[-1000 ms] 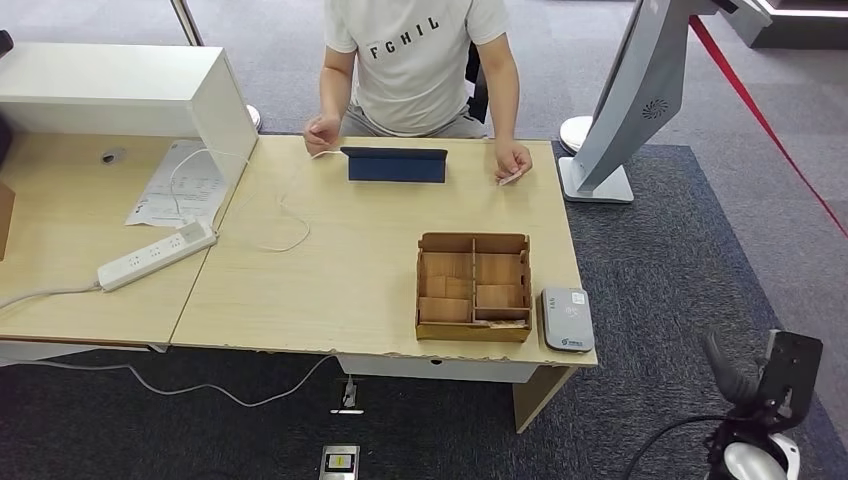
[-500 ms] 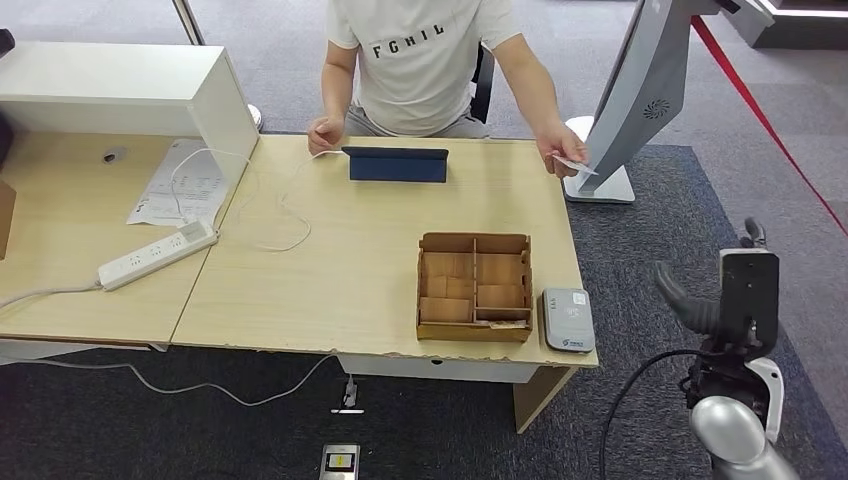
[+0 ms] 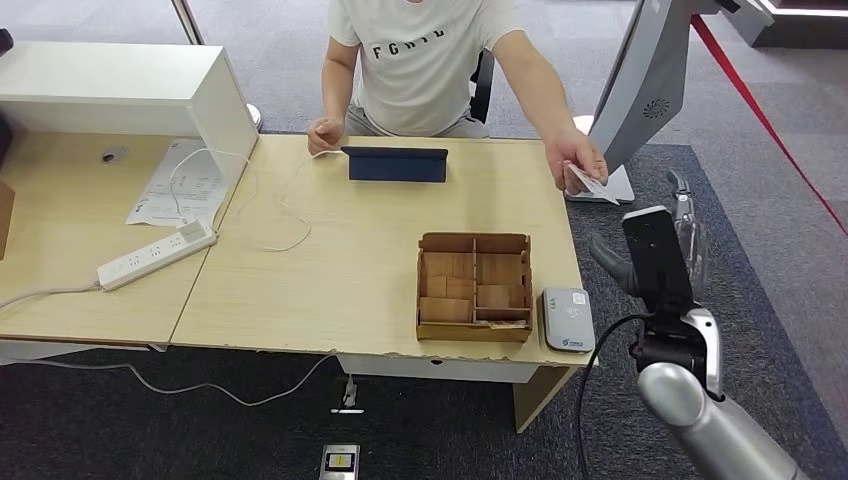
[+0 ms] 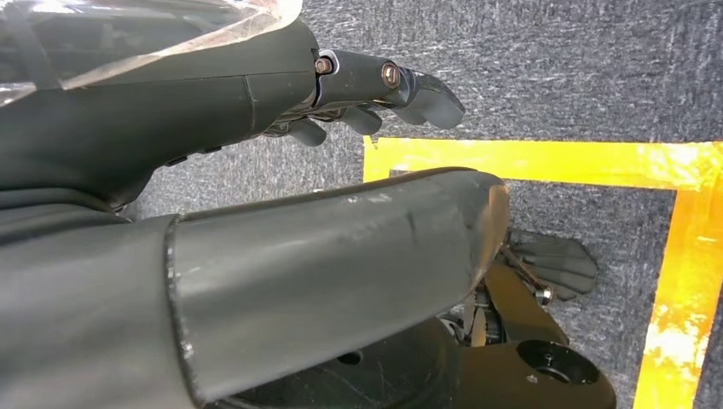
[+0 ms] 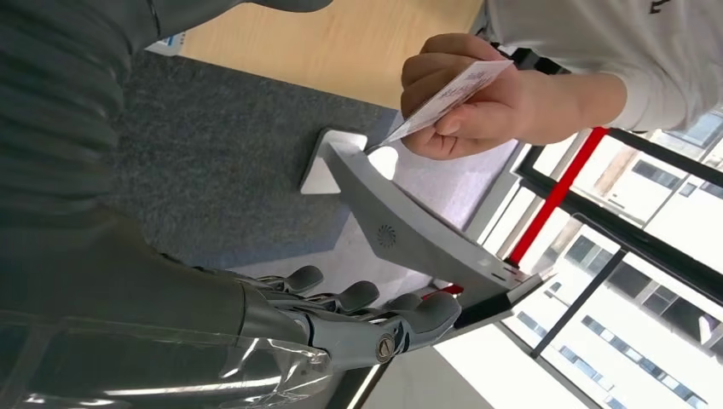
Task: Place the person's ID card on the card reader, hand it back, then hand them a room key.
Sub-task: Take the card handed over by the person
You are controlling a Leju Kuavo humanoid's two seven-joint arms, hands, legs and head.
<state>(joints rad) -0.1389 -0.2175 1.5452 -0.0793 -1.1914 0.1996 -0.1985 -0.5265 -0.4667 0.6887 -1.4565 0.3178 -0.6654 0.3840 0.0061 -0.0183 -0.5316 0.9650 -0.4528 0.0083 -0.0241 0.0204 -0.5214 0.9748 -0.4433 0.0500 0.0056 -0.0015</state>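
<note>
Your left hand (image 4: 375,94) hangs over grey carpet, fingers loosely apart, holding nothing. On the pale wooden desk (image 3: 340,270), the grey card reader (image 3: 567,319) sits at the near right corner. Farther right, the person's hand (image 3: 575,160) holds the white ID card (image 3: 590,184) just beyond your raised right hand (image 3: 660,255), fingers spread and empty.

head view high, wrist views close

The T-shirt (image 3: 420,50) print reads FGHIL.
</note>
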